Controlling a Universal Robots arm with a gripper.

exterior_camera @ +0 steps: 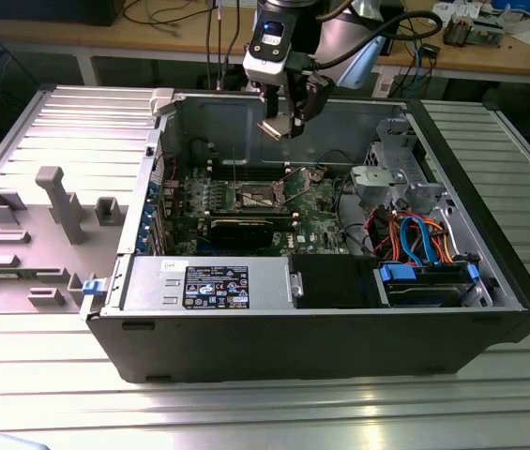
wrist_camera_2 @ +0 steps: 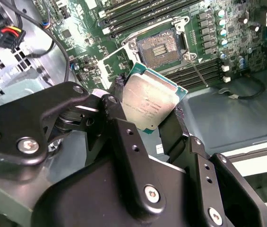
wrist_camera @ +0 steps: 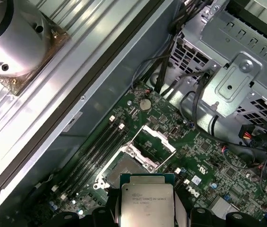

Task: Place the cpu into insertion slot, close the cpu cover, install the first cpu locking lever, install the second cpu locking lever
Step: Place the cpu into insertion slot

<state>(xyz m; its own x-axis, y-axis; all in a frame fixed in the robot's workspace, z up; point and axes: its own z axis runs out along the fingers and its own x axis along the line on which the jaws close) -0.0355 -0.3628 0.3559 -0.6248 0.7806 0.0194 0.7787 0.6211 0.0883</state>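
Jaws tight around the cpu

The cpu hangs tilted above the open insertion slot — cpu cover raised.

The cpu has a dull silver-grey metal top with a faint sheen, set on a green board edge. The gripper is matt black with bright steel screw heads. The insertion slot has a silvery metal rim, and the cpu cover is bare bright metal. The motherboard is glossy green. The computer case is matt grey sheet metal. The table is ribbed metal with a soft sheen. The side panel looks like matt grey plastic.
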